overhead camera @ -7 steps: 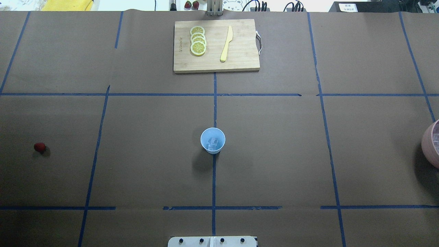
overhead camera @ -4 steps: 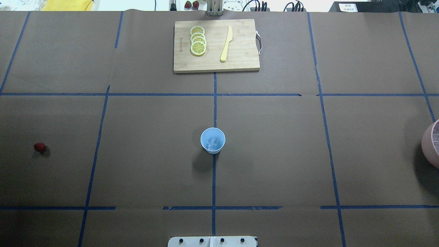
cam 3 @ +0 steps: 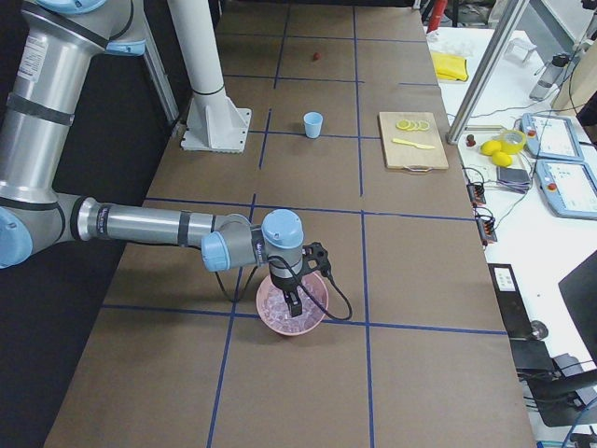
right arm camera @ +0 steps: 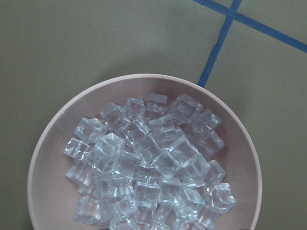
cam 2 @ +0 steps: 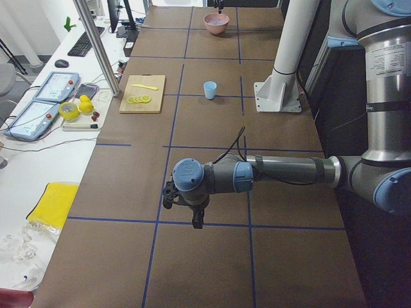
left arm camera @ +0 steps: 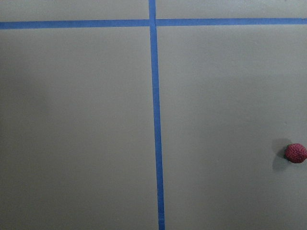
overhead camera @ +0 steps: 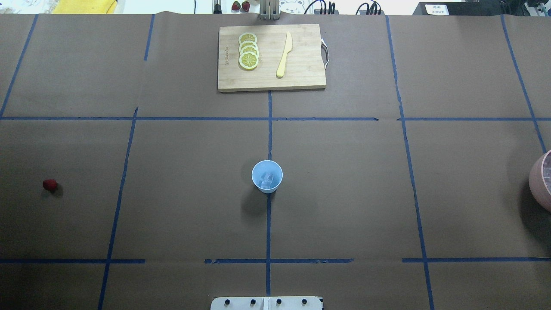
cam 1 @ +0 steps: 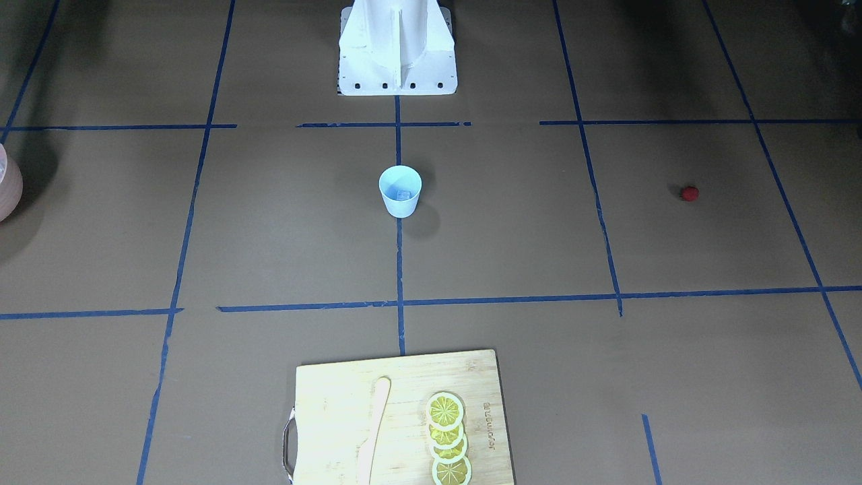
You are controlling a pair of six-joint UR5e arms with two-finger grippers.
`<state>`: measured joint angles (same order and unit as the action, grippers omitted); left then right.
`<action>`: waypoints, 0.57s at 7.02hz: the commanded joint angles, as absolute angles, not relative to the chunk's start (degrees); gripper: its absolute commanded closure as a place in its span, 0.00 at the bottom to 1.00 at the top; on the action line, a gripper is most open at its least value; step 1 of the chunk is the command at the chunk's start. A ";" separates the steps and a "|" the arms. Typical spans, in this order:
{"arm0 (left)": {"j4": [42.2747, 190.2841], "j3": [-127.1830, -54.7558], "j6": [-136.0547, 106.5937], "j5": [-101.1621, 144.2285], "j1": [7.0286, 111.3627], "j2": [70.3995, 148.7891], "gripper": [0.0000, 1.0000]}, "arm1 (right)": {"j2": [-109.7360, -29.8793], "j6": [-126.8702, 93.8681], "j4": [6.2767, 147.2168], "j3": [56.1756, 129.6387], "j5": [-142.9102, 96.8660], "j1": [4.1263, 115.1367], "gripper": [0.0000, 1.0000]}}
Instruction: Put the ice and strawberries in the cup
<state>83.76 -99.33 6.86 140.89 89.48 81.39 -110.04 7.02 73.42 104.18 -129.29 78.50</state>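
Note:
The light blue cup stands upright at the table's middle, also in the front-facing view. An ice cube lies inside it. The red strawberry lies alone on the table far to the left, and at the right edge of the left wrist view. More ice fills the pink bowl at the table's right edge. My left gripper hangs over the table near the strawberry's end. My right gripper hangs over the pink bowl. The right one is open; I cannot tell whether the left one is open or shut.
A wooden cutting board with several lemon slices and a yellow knife lies at the far middle edge. The white robot base stands on the near side of the cup. Blue tape lines cross the brown table.

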 commanded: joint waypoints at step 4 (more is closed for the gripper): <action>83.76 -99.23 6.86 140.89 89.47 81.39 0.00 | -110.04 0.70 60.56 96.86 -128.93 75.41 0.15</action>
<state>83.76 -99.23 6.86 140.89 89.47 81.39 -110.04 1.78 61.66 97.23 -128.88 76.03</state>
